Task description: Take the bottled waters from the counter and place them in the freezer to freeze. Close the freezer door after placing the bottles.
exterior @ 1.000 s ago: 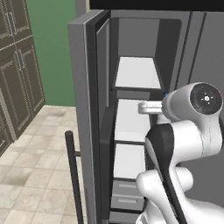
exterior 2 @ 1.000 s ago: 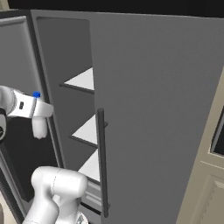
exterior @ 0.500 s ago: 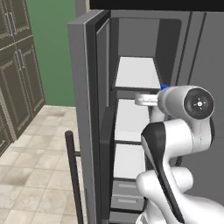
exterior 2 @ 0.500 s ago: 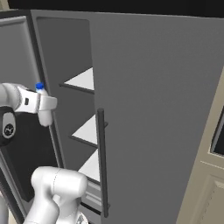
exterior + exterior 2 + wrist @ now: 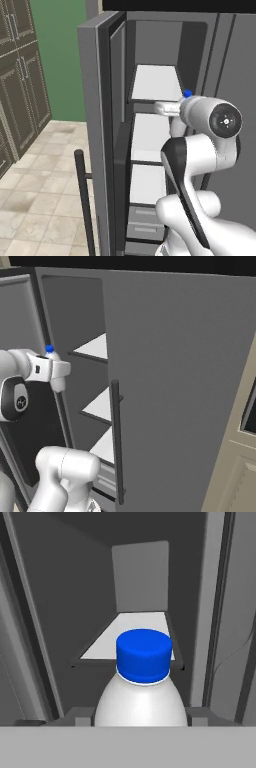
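My gripper (image 5: pixel 142 719) is shut on a whitish-clear bottled water (image 5: pixel 142 697) with a blue cap, held upright by its body. It hangs at the mouth of the open freezer (image 5: pixel 155 82), level with the upper white shelf (image 5: pixel 135 632). From the right base view, the bottle (image 5: pixel 57 385) and gripper (image 5: pixel 55 370) sit just left of the shelves (image 5: pixel 95 348). In the left base view, the gripper (image 5: pixel 167 107) points into the compartment, blue cap (image 5: pixel 187 93) above it. The freezer door (image 5: pixel 95 125) stands wide open on the left. The counter is out of view.
The plain grey fridge door (image 5: pixel 175 381) with its long dark handle (image 5: pixel 116 441) is closed on the right. Grey drawers (image 5: pixel 145 225) lie at the freezer's bottom. Dark panelled cabinets (image 5: pixel 20 75) and tiled floor (image 5: pixel 45 190) are to the left.
The hand has carried the bottle a little upward and closer to the freezer opening. The grip has stayed the same.
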You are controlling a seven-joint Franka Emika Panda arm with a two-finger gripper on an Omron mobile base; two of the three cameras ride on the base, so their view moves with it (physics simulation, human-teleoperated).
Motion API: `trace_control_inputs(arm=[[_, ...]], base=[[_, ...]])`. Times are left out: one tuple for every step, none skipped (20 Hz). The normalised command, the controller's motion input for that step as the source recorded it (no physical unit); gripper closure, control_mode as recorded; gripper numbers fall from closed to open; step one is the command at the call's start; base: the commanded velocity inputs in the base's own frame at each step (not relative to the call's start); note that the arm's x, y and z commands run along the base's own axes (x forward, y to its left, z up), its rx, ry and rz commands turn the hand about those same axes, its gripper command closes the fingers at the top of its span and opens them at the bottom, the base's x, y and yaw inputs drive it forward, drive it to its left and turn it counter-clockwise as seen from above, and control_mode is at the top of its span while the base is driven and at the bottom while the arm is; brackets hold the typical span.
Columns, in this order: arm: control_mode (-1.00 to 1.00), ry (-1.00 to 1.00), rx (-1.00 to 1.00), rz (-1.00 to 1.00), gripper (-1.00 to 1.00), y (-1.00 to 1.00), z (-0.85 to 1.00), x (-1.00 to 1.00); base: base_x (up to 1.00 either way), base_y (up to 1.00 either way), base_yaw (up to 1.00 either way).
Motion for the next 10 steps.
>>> trace_control_inputs(arm=[[-1.0,-0.02,0.0,-0.03,1.0,0.0,0.12,0.14],[-1.0,-0.03,0.0,-0.03,1.0,0.0,0.17,0.16],[-1.0,0.0,0.0,-0.03,1.0,0.0,0.2,0.2],[-1.0,0.0,0.0,0.0,1.0,0.0,0.21,0.32],[-1.0,0.0,0.0,0.0,1.0,0.0,0.33,0.37],[-1.0,0.0,0.0,0.0,1.0,0.0,0.3,0.31],[-1.0,0.0,0.0,0.0,1.0,0.0,0.29,0.25],[-1.0,0.0,0.0,0.0,1.0,0.0,0.29,0.21],[-1.0,0.0,0.0,0.0,1.0,0.0,0.28,0.25],[-1.0,0.0,0.0,0.0,1.0,0.0,0.21,0.23]], base=[[0.0,0.0,0.0],[0.0,0.0,0.0],[0.0,0.0,0.0],[0.0,0.0,0.0],[0.0,0.0,0.0],[0.0,0.0,0.0],[0.0,0.0,0.0],[0.0,0.0,0.0],[0.0,0.0,0.0],[0.0,0.0,0.0]])
